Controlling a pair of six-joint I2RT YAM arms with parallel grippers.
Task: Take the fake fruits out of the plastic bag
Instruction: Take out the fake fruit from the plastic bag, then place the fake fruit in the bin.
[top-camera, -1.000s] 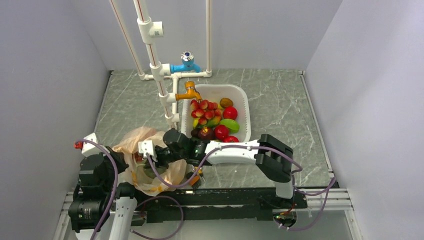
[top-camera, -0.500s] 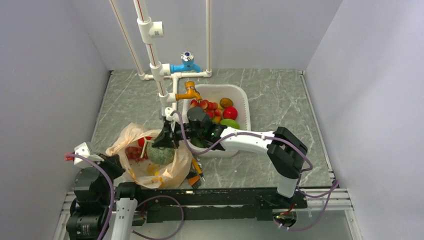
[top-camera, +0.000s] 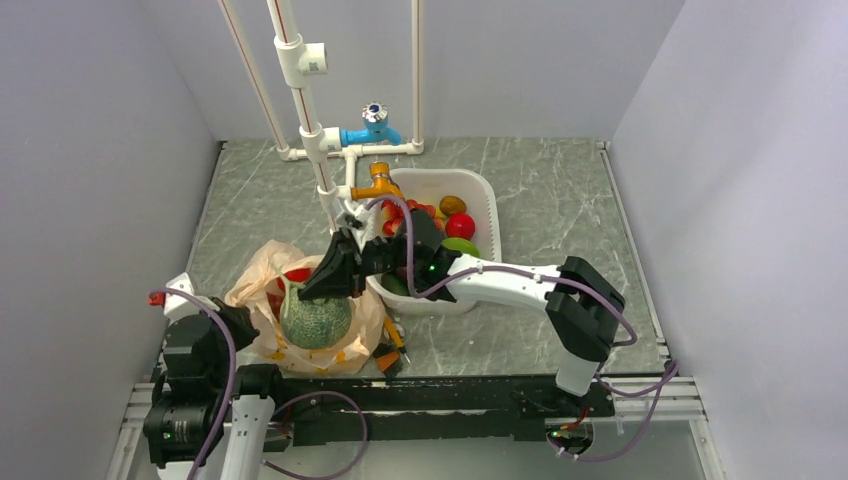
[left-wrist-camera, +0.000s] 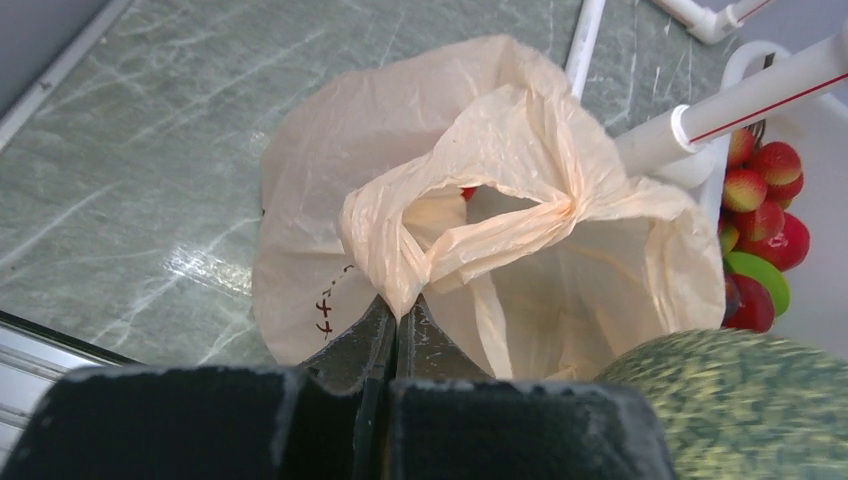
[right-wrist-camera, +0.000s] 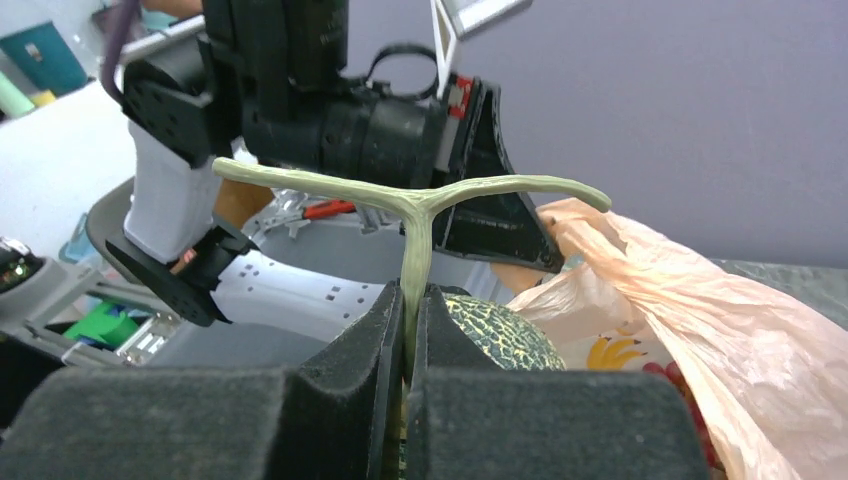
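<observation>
right gripper (right-wrist-camera: 410, 305): clamped on melon (top-camera: 316, 320) stem (right-wrist-camera: 412, 215); melon hangs just below it, over the bag (top-camera: 258, 285)
left gripper (left-wrist-camera: 397, 322): pinching bag rim
risk: thin stem slips, melon drops back into the bag
risk: bag drags up with the melon

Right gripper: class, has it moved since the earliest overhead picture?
Yes. The right gripper, shut on the melon stem, has shifted toward the white basin.

Lab booth: plain walls (top-camera: 100, 200) enclose table (top-camera: 560, 190) with white pipes (top-camera: 300, 60).
</observation>
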